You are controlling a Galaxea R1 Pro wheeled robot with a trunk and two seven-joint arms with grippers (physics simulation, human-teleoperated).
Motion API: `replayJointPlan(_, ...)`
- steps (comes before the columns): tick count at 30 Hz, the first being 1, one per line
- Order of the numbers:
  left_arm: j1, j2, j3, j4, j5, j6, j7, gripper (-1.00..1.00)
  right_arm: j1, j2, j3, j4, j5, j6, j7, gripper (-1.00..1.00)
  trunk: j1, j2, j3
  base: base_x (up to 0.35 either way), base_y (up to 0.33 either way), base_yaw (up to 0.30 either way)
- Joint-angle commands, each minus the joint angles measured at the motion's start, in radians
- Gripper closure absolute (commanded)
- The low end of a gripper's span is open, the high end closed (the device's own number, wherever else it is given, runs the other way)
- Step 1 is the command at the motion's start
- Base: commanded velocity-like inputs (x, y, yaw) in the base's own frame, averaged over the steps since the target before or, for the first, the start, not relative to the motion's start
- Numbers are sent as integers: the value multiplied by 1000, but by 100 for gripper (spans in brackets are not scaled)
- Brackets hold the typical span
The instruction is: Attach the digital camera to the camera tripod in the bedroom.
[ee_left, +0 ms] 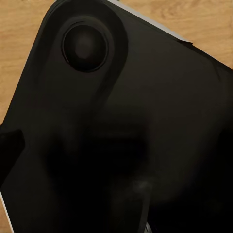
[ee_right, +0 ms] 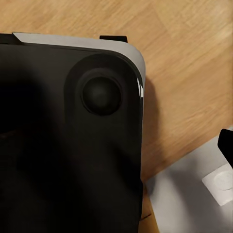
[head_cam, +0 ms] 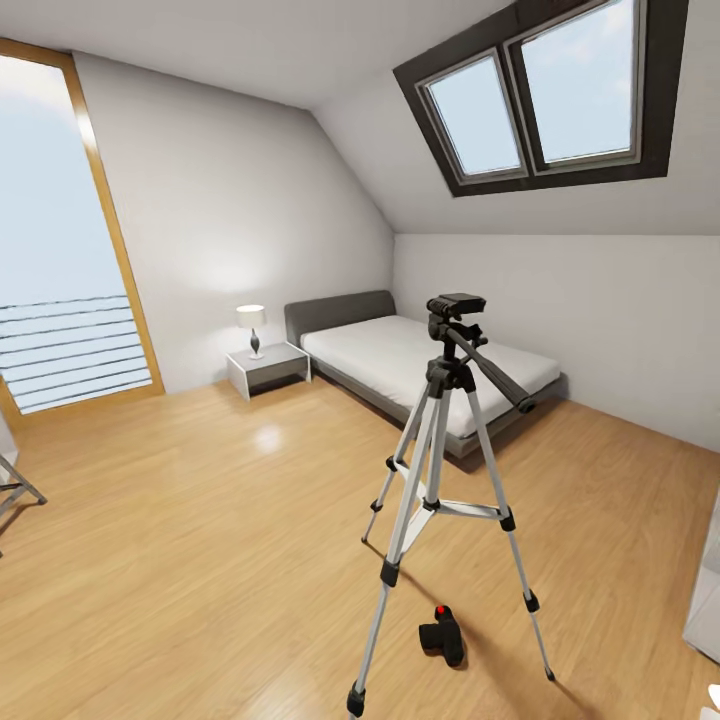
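The camera tripod (head_cam: 440, 480) stands on the light wood floor in the middle of the bedroom, silver legs spread. Its black head (head_cam: 455, 310) is on top, and the long pan handle (head_cam: 495, 375) slopes down to the right. The digital camera (head_cam: 441, 636), small and black with a red button on top, lies on the floor between the tripod's near legs. In both wrist views a black rounded robot panel (ee_left: 121, 136) (ee_right: 63, 145) sits close in front of the lens, with wood floor (ee_right: 189, 73) beyond it.
A grey-framed white bed (head_cam: 430, 365) stands behind the tripod, with a nightstand (head_cam: 268, 368) and lamp (head_cam: 251, 325) to its left. A tall window (head_cam: 60, 250) fills the left wall and a skylight (head_cam: 545, 95) is overhead. Grey chair legs (head_cam: 15, 485) show at the left edge, white furniture (head_cam: 705, 590) at the right.
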Motion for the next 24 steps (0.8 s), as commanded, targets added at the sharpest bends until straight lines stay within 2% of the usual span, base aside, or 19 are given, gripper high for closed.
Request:
replayJointPlan(1,1,0,-1,-2,4,-1,0,-100,0,0,1,0,1,-3,-1,-100,0,0,-1,0,0,-8)
replayJointPlan(24,1,1,-2,-2,6,0,-3,-100,0,-1,1,0,2,5,-1,-100,0,0,-1,0,0,-1)
